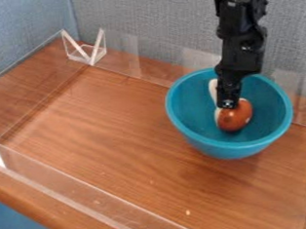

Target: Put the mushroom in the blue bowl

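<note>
step: releasing | claw (pixel 230 100): pinching the mushroom (pixel 233 113) tight, pointing down | mushroom: hanging at the claw's tip, inside the blue bowl (pixel 195 121) | advice: opening slowly while low, then lifting straight up, avoiding the rim

Robotics lab test station: a wooden table (pixel 104 119) fenced along its edges by clear acrylic walls (pixel 147 200), with a grey partition panel (pixel 136 15) behind.
</note>
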Controlling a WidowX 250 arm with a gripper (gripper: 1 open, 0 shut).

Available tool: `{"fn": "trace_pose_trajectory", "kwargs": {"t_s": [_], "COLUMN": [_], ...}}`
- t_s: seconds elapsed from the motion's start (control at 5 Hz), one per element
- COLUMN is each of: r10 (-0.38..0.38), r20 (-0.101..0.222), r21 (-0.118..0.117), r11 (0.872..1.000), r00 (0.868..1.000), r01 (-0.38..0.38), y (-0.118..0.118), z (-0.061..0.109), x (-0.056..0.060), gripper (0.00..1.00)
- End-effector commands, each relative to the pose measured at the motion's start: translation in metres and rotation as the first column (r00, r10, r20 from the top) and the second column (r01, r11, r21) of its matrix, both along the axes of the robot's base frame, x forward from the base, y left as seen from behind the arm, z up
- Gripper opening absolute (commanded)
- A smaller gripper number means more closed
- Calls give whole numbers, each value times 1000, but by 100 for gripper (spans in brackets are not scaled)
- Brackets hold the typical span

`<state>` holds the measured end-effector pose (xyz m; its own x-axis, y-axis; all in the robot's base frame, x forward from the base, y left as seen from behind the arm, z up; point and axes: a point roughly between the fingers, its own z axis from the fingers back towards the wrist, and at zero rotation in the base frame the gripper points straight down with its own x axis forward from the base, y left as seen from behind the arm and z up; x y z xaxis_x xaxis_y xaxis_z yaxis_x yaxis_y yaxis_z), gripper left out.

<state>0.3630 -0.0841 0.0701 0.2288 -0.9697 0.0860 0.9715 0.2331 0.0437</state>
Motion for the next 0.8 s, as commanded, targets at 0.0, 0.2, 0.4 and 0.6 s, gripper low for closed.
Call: {"fn": "trace_pose_trajectory", "kwargs": {"t_s": [0.0,0.2,0.4,0.6], "r10": [32,48,64,81], "r20": [54,52,50,47], "r21": [-16,-19,-22,-25], "r11": [999,999,998,996], "r00": [998,998,997,996], "r01": [-31,-47,-63,-80], "y": [4,5,5,6], "z": [19,20,21,22], "x": [10,9,9,9], "gripper": [0,0,0,0]}}
